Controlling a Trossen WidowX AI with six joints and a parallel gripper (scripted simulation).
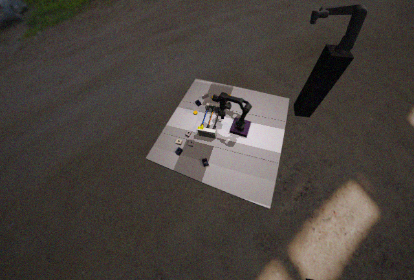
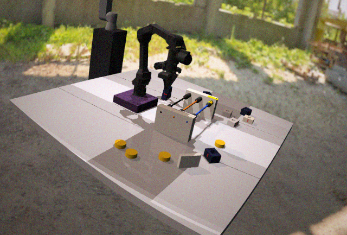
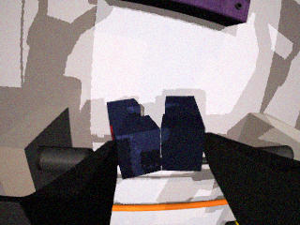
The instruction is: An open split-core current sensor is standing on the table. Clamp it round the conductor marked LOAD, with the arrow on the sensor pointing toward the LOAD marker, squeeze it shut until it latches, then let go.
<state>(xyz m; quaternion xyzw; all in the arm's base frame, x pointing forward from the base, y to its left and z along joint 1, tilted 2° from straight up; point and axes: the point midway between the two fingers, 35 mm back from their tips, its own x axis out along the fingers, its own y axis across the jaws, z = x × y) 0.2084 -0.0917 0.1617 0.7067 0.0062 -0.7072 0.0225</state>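
Note:
My gripper (image 1: 222, 115) (image 2: 167, 87) (image 3: 160, 144) is shut on the dark blue split-core sensor (image 2: 166, 94) (image 3: 183, 136). The sensor's two halves stand apart, with a narrow gap between them, and a red mark shows on its left side in the wrist view. It seems to hang above the table, on the arm's side of the conductors. A black conductor (image 2: 178, 102), an orange conductor (image 2: 191, 105) (image 3: 169, 206) and a blue conductor (image 1: 204, 117) (image 2: 202, 109) run between two pale panels. A yellow label (image 2: 212, 97) sits on the far panel near the blue one; its writing is unreadable.
The near panel (image 2: 173, 122) and far panel (image 2: 188, 92) stand upright. Yellow discs (image 2: 164, 156), a small pale plate (image 2: 189, 160) and another dark blue block (image 2: 212, 155) lie on the near side. Pale blocks (image 2: 248, 119) lie beyond the panels. My purple base (image 2: 135, 100) is close by.

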